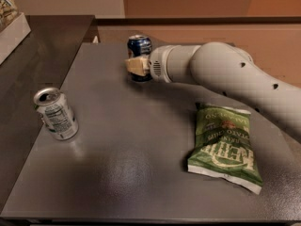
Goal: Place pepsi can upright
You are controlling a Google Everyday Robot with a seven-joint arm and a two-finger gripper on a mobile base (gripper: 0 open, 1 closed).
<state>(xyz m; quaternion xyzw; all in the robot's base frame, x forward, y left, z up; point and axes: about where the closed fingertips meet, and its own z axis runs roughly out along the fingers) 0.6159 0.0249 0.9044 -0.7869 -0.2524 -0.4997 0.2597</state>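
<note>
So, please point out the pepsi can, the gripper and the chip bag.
pepsi can (139,46): camera view, blue upper wall.
gripper (139,66): camera view, between fingertips, at the can.
chip bag (225,145): camera view, green middle.

Upside-down "Kettle" on green chip bag (225,147), beyond end effector (137,66) at pepsi can (139,45).

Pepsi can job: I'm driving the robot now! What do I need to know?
Hand: at the table's far side, shut on the Pepsi can.
Pepsi can: upright in the hand, near the far edge of the table. I cannot tell whether its bottom touches the table.
Done: the can is upright.
Left: probably lower it until it rests, open the hand, and back away without knocking it.
Nearby: a silver can on the left and a chip bag on the right, both well apart from the hand.
</note>
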